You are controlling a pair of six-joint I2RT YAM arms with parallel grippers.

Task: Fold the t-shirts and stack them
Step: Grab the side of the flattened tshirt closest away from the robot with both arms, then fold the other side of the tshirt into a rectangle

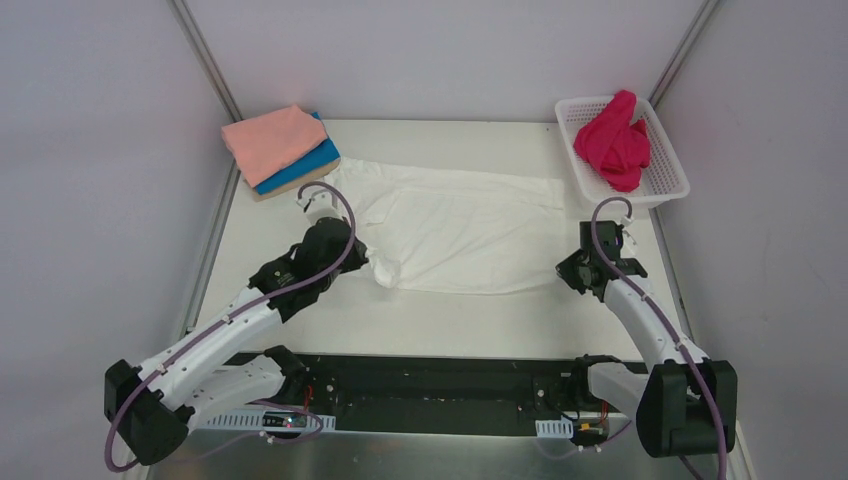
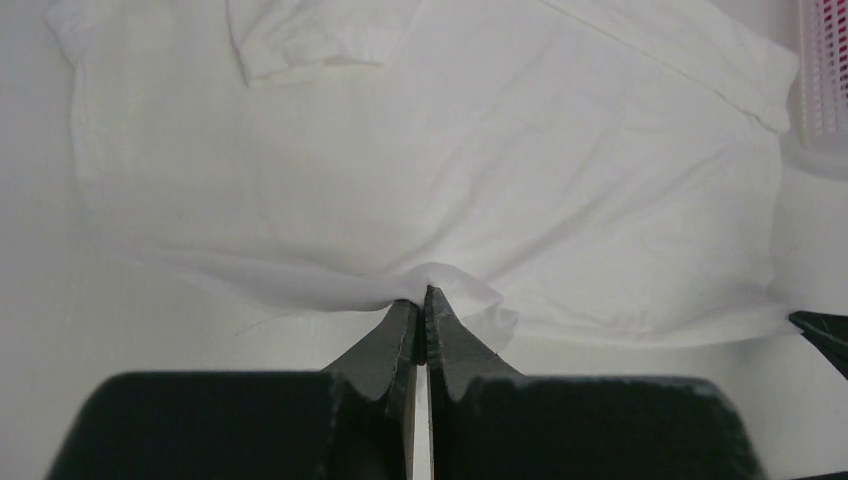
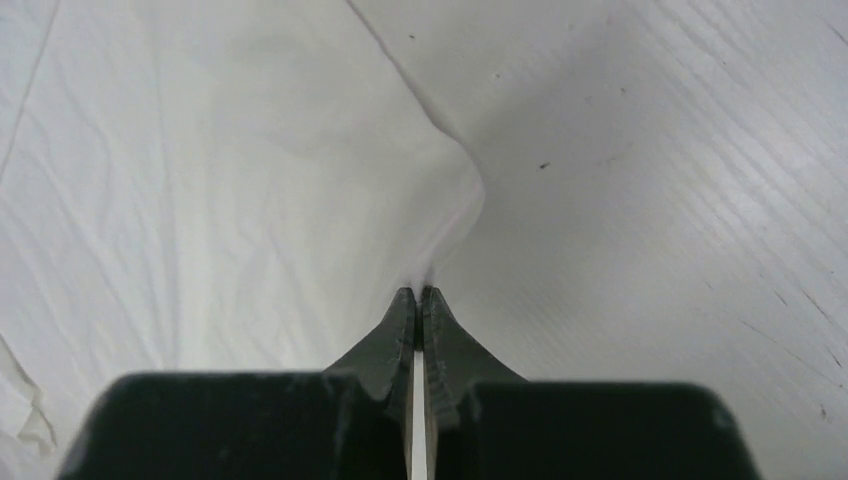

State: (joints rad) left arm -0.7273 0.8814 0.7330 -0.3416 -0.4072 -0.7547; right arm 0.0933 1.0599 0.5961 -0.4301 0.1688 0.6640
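Observation:
A white t-shirt lies spread flat across the middle of the table. My left gripper is shut on a pinch of its near left edge; in the left wrist view the cloth bunches over the closed tips. At the shirt's near right corner my right gripper is shut on the hem, and the fabric peaks into the tips. A folded salmon-pink tee rests on a folded blue tee at the back left. A crumpled magenta tee fills the basket.
The white lattice basket stands at the back right corner, its edge also in the left wrist view. Metal frame posts and grey walls close in both sides. Bare table shows right of the shirt's corner.

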